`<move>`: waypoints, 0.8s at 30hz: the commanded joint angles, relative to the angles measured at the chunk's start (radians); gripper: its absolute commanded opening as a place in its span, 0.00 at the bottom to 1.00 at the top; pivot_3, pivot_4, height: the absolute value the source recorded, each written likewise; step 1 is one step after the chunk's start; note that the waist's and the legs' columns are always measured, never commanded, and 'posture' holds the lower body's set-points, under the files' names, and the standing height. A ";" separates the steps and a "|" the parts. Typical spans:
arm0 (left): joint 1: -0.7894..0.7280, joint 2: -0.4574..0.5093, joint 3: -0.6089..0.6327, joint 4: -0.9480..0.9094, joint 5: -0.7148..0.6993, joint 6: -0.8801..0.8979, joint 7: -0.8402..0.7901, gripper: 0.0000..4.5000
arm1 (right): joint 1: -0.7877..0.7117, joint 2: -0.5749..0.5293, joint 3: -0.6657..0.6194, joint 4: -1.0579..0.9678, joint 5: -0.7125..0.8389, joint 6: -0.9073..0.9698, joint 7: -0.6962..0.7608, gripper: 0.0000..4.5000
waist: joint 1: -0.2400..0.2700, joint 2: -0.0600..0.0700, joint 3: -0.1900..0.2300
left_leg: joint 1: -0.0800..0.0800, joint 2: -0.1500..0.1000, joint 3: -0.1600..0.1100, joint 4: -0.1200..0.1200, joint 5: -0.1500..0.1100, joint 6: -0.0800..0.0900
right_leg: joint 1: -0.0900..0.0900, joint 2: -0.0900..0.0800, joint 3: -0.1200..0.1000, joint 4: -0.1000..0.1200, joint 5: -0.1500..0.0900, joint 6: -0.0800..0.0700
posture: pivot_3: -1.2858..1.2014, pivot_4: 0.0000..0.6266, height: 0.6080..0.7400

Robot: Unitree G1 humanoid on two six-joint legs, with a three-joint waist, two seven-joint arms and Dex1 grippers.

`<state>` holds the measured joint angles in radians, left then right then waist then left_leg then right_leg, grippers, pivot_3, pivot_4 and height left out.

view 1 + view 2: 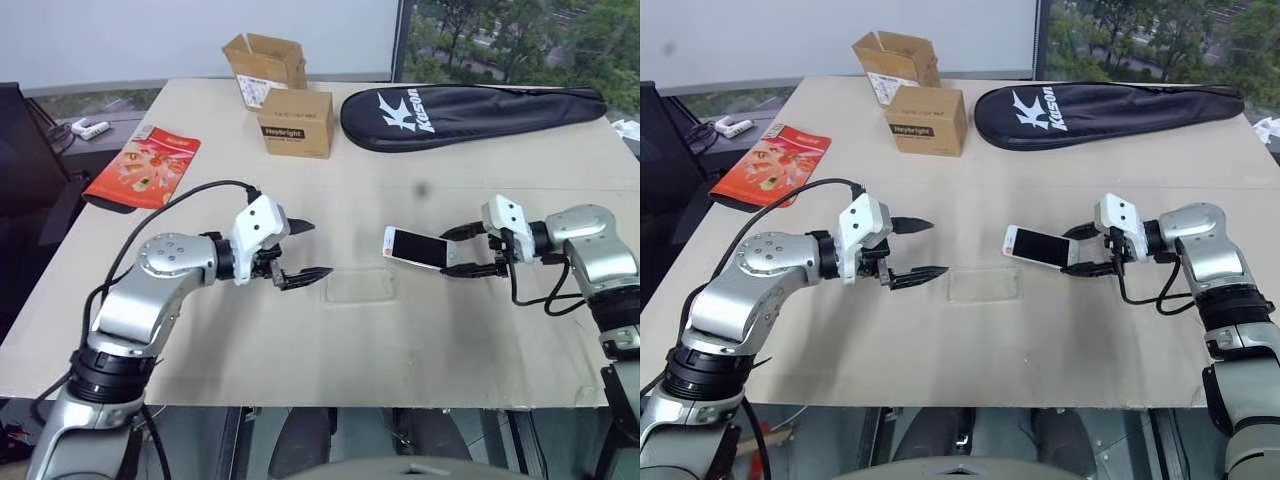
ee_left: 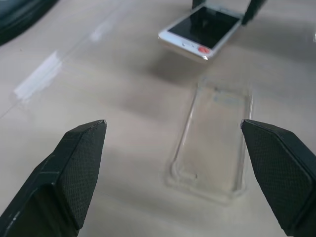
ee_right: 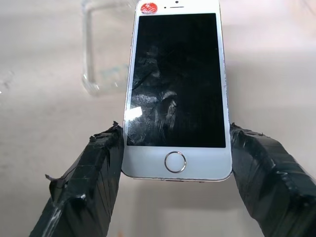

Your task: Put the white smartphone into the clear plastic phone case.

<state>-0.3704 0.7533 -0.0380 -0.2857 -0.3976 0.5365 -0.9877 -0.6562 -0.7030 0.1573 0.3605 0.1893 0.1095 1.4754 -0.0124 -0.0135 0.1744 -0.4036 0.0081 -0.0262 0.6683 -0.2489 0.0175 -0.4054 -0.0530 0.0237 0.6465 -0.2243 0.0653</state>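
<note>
The right gripper (image 1: 478, 252) pinches the phone (image 1: 415, 247) by its sides, the case (image 1: 360, 287) lies flat at its eight o'clock, and the left gripper (image 1: 305, 251) gapes empty.

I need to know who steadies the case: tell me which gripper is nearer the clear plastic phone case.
Left. The left gripper hovers open just beside the clear plastic phone case. The right gripper is farther off, holding the white smartphone above the table.

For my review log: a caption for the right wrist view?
Right claw grips white glossy-screened smartphone by its long edges beside clear plastic phone case.
</note>
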 commanded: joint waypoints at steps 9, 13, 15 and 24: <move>-0.045 0.036 0.001 0.082 0.014 -0.089 -0.097 0.71 | -0.089 0.032 0.155 -0.219 -0.071 0.106 -0.001 0.64 | 0.000 0.000 0.000 | 0.000 0.000 0.001 0.000 0.000 0.000 | -0.001 0.001 0.000 0.000 0.000 0.000 | 0.52 0.24 1.00; -0.054 0.036 -0.021 0.072 -0.005 -0.091 -0.157 0.32 | -0.092 0.039 0.199 -0.249 -0.095 0.153 -0.004 0.64 | 0.001 0.000 0.000 | -0.002 0.000 0.001 0.000 0.000 0.000 | -0.002 0.000 -0.001 0.000 0.000 0.000 | 0.52 0.24 1.00; -0.057 0.038 -0.035 0.072 0.002 -0.101 -0.181 0.14 | -0.092 0.040 0.214 -0.264 -0.105 0.175 -0.008 0.64 | 0.000 0.000 0.000 | -0.005 0.000 0.001 0.000 0.000 0.000 | -0.004 0.000 -0.001 0.000 0.000 0.000 | 0.52 0.24 1.00; -0.125 -0.019 -0.195 0.097 0.085 -0.168 -0.246 0.01 | -0.111 0.070 0.279 -0.303 -0.163 0.275 -0.050 0.64 | 0.000 0.000 0.000 | -0.010 0.000 -0.001 0.001 0.000 0.000 | -0.008 0.001 -0.003 0.000 0.000 0.000 | 0.52 0.24 1.00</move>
<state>-0.4763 0.7407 -0.2206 -0.1815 -0.3173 0.3849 -1.2254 -0.7397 -0.6322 0.4441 0.0922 0.0320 0.3738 1.4329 -0.0126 -0.0131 0.1748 -0.4133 0.0080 -0.0269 0.6694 -0.2488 0.0174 -0.4136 -0.0524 0.0208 0.6468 -0.2243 0.0653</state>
